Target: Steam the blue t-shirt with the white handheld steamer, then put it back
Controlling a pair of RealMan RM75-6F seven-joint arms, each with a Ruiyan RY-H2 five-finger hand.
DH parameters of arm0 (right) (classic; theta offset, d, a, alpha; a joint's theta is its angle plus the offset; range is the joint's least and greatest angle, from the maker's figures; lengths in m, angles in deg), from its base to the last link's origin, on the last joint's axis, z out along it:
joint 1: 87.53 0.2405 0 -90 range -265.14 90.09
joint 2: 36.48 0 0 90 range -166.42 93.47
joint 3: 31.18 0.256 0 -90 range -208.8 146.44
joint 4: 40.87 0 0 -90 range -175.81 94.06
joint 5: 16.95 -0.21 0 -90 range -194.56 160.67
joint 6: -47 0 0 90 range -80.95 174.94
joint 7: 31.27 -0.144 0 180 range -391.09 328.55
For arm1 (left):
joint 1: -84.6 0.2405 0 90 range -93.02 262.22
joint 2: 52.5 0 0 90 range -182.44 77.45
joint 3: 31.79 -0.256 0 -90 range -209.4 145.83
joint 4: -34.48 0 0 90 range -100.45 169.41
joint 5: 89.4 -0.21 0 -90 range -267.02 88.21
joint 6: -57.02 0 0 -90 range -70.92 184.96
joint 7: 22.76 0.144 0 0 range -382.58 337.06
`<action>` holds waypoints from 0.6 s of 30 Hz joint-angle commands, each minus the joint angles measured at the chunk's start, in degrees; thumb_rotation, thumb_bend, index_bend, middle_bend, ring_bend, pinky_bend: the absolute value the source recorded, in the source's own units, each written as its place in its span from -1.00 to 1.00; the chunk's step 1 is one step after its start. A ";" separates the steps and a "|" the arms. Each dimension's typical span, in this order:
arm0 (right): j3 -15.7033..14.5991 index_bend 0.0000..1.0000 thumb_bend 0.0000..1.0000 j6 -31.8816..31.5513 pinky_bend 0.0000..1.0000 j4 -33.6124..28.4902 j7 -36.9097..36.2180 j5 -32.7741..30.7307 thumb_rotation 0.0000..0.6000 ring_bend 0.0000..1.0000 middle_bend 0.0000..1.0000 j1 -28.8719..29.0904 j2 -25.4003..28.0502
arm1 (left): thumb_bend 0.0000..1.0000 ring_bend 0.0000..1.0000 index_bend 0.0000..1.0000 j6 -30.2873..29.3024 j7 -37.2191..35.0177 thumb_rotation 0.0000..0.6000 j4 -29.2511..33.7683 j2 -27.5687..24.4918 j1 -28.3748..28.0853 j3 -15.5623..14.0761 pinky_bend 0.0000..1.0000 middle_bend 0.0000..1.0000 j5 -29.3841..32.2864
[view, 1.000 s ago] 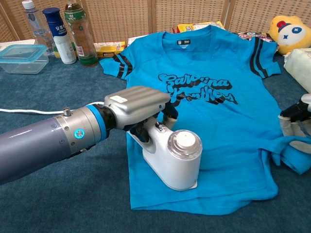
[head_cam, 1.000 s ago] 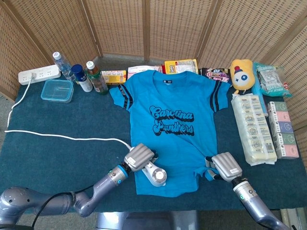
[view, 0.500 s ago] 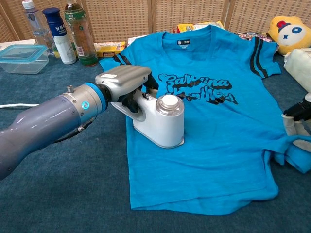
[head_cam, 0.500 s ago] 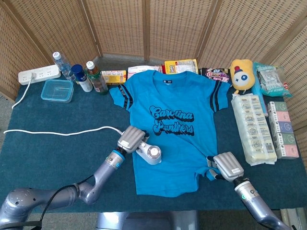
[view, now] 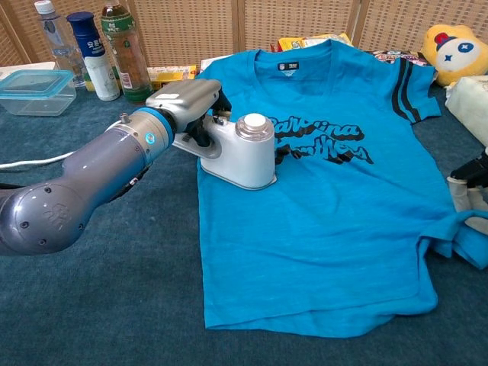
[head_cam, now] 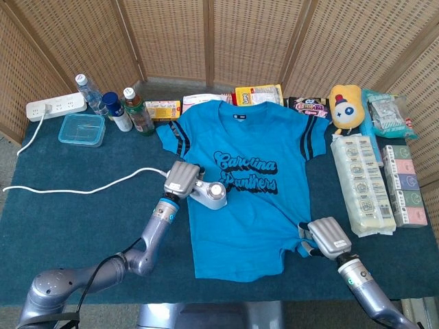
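The blue t-shirt (head_cam: 247, 185) (view: 320, 191) lies flat on the table, its black lettering facing up. My left hand (head_cam: 182, 180) (view: 185, 107) grips the handle of the white handheld steamer (head_cam: 209, 195) (view: 240, 152), whose base rests on the shirt's left side next to the lettering. Its white cord (head_cam: 82, 185) trails off to the left. My right hand (head_cam: 328, 238) (view: 469, 187) holds the shirt's lower right hem, and the cloth is bunched up there.
Along the back edge stand bottles (head_cam: 113, 106), a clear lidded box (head_cam: 82, 129), a power strip (head_cam: 56, 106) and snack packs (head_cam: 258, 94). A yellow plush toy (head_cam: 345, 106) and boxed packs (head_cam: 360, 181) fill the right side. The table (head_cam: 82, 226) has a dark green cover.
My left hand has slid the steamer up the shirt's left side, from near the bottom hem to beside the lettering. The cord has followed. My right hand has stayed in place at the hem.
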 commanded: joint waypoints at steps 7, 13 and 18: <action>-0.17 0.40 0.02 -0.21 0.73 0.30 -0.75 0.50 1.00 0.44 0.32 -0.07 -0.14 | -0.06 0.47 0.55 -1.47 2.96 1.00 -3.83 3.73 -2.20 2.50 0.47 0.63 1.97; -0.22 0.40 0.03 -0.66 0.73 0.19 -0.69 0.48 1.00 0.44 0.32 -0.36 0.19 | -0.06 0.47 0.55 -0.93 3.52 1.00 -3.84 5.62 -3.11 2.58 0.47 0.63 2.23; -0.30 0.40 0.02 -0.79 0.73 -0.02 -0.65 0.50 1.00 0.44 0.32 -0.50 0.38 | -0.06 0.47 0.55 -0.49 3.99 1.00 -3.98 6.90 -3.96 2.60 0.47 0.63 2.12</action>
